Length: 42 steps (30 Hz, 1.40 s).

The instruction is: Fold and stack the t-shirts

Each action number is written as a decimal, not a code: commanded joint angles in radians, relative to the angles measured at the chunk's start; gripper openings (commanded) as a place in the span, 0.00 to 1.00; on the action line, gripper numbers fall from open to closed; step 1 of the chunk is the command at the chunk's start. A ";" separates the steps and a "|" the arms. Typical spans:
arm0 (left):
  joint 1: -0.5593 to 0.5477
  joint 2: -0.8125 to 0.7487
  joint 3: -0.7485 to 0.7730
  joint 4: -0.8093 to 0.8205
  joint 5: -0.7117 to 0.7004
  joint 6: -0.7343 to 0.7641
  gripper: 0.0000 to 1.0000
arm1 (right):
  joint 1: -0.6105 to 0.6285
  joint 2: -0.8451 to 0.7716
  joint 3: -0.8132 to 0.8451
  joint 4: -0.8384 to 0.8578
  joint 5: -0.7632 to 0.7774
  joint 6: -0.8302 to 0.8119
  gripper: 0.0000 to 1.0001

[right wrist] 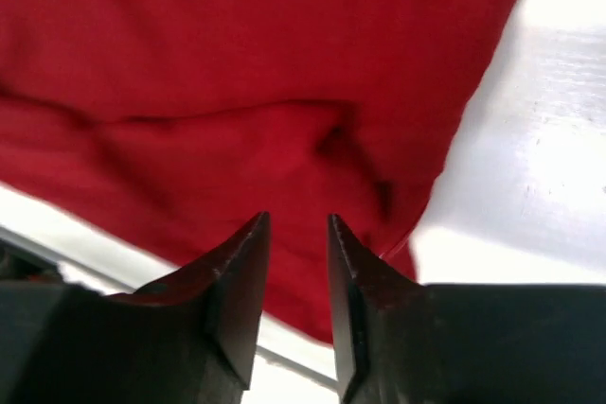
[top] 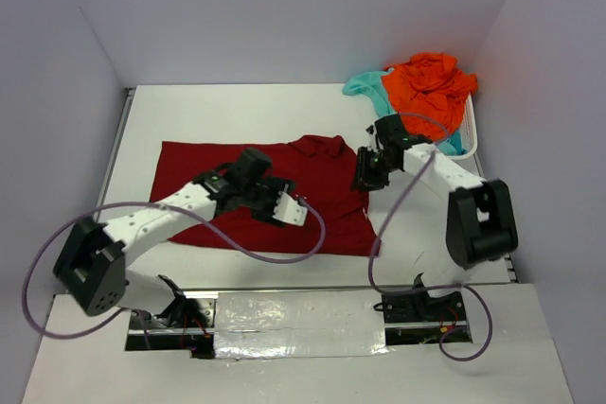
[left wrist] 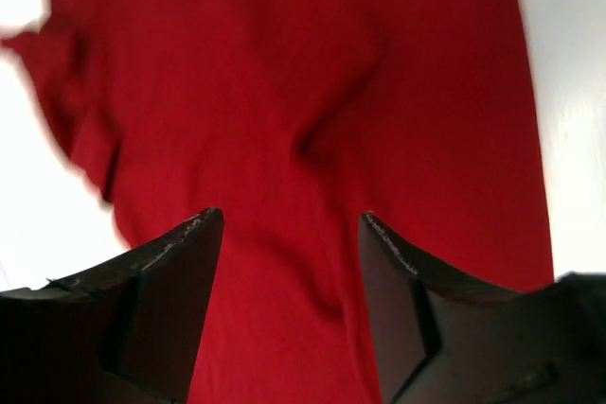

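Observation:
A dark red t-shirt (top: 204, 186) lies spread flat across the middle of the table. My left gripper (top: 289, 207) hovers over its right half. Its jaws (left wrist: 289, 219) stand wide apart above wrinkled red cloth (left wrist: 284, 92), so it is open with nothing between them. My right gripper (top: 365, 172) is at the shirt's upper right edge, near the collar. It (right wrist: 298, 219) is open by a narrow gap, with a fold of the red shirt (right wrist: 237, 63) just beyond the tips and nothing pinched. An orange t-shirt (top: 431, 82) and a mint-aqua t-shirt (top: 365, 85) sit bunched at the back right.
A white basket (top: 471, 134) holds the bunched shirts in the back right corner, against the right wall. A bit of teal cloth (top: 453, 144) shows at its near side. Grey walls enclose the table on three sides. Purple cables loop from both arms.

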 commanded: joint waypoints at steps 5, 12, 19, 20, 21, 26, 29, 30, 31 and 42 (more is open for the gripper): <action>-0.144 0.232 0.043 0.292 0.043 0.079 0.74 | -0.017 0.124 0.080 0.017 0.009 -0.103 0.42; -0.188 0.350 0.100 0.226 0.083 0.171 0.72 | -0.018 0.141 0.030 0.025 0.048 -0.118 0.44; -0.193 0.395 0.098 0.226 -0.008 0.201 0.59 | -0.020 0.147 0.001 0.043 0.032 -0.123 0.46; -0.193 0.394 0.100 0.203 -0.008 0.218 0.58 | -0.020 0.156 0.001 0.046 0.032 -0.120 0.46; -0.194 0.389 0.106 0.186 -0.005 0.226 0.56 | -0.018 0.164 0.001 0.044 0.028 -0.123 0.47; -0.194 0.386 0.097 0.087 0.014 0.344 0.58 | -0.015 0.172 0.005 0.044 0.017 -0.117 0.44; -0.194 0.400 0.106 0.108 0.003 0.318 0.55 | -0.017 0.163 0.002 0.051 0.012 -0.107 0.35; -0.196 0.413 0.112 0.114 -0.001 0.307 0.54 | -0.017 0.164 0.004 0.049 0.012 -0.107 0.33; -0.196 0.420 0.117 0.134 -0.007 0.284 0.53 | -0.018 0.163 0.004 0.048 0.009 -0.109 0.29; -0.193 0.429 0.138 0.203 -0.058 0.148 0.00 | -0.018 0.179 0.014 0.038 -0.037 -0.115 0.08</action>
